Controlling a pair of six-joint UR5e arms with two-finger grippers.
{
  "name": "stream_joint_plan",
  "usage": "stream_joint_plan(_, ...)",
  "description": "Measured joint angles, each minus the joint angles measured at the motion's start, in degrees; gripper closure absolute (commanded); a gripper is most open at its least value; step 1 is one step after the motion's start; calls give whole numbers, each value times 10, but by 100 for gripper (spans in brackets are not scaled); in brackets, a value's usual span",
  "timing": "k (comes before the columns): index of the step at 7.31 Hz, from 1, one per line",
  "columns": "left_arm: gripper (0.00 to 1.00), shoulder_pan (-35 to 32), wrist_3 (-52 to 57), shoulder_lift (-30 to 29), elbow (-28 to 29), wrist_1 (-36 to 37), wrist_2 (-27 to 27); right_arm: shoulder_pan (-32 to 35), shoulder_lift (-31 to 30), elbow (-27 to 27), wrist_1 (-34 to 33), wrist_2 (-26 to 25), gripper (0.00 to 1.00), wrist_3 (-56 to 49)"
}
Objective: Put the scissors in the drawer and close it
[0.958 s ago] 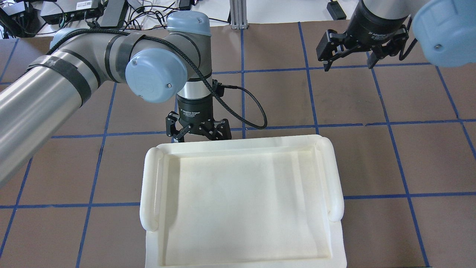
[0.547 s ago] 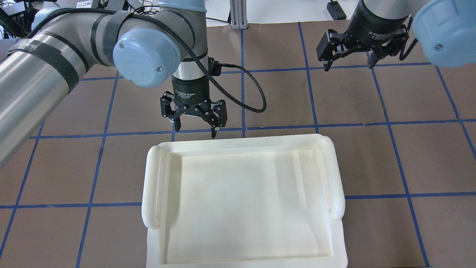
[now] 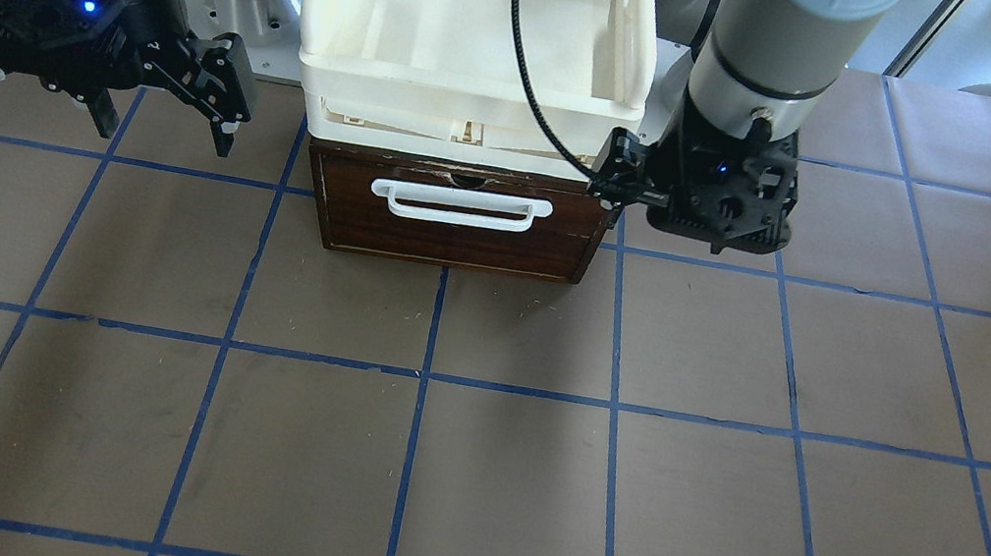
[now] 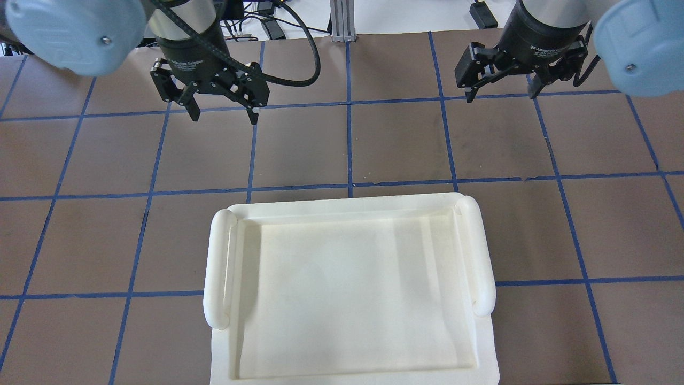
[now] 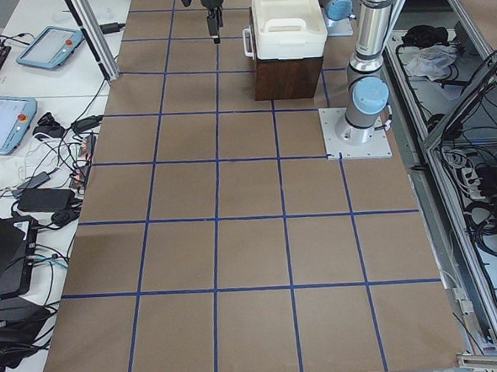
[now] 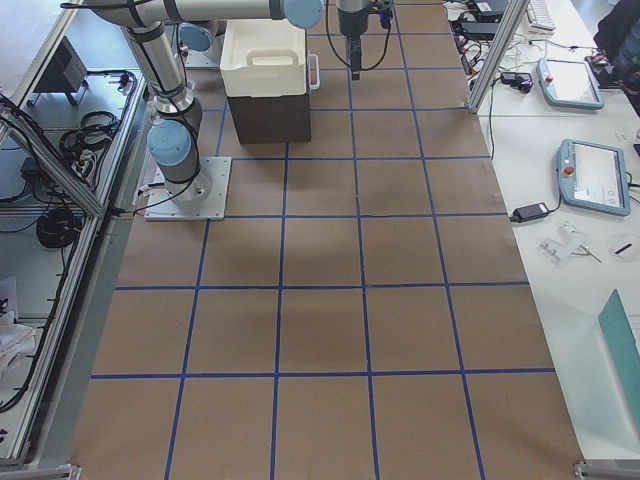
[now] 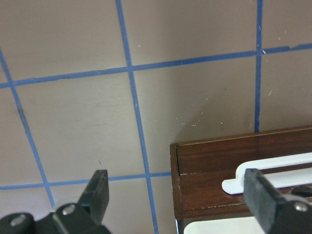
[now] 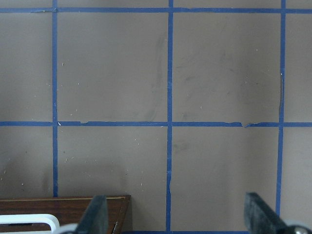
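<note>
The dark brown drawer [image 3: 457,237] with its white bar handle [image 3: 462,206] stands pushed in, its front flush with the box, under a white tray [image 3: 484,8]. The scissors show in no view. In the overhead view my left gripper [image 4: 222,115] is open and empty, over bare table beyond the tray and to its left. Its wrist view shows open fingers [image 7: 97,190] over the drawer's front corner [image 7: 214,165]. My right gripper [image 4: 499,96] is open and empty, over bare table on the drawer's other side [image 3: 156,130].
The white tray [image 4: 219,267] covers the drawer box in the overhead view. The brown table mat with blue tape lines [image 3: 426,371] stretches in front of the drawer. Side tables with tablets and cables [image 5: 8,116] lie alongside the table.
My left gripper has moved away from the tray's far edge, out and to the left in the overhead view, staying open. The right arm has not moved.
</note>
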Motion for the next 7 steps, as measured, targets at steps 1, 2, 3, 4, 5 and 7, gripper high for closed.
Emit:
stream_joint_plan(1, 0, 7, -3, 25, -3, 15, 11, 0, 0, 0, 0, 0, 0, 0)
stream_joint_plan(2, 0, 9, -8, 43, -12, 37, 17, 0, 0, 0, 0, 0, 0, 0)
stream_joint_plan(3, 0, 10, -8, 54, -26, 67, 21, 0, 0, 0, 0, 0, 0, 0)
stream_joint_plan(4, 0, 12, -7, 60, -41, 96, 22, 0, 0, 0, 0, 0, 0, 0)
stream_joint_plan(5, 0, 17, -7, 63, -47, 111, 21, 0, 0, 0, 0, 0, 0, 0)
stream_joint_plan(7, 0, 26, -12, 62, -52, 117, 0, 0, 0, 0, 0, 0, 0, 0)
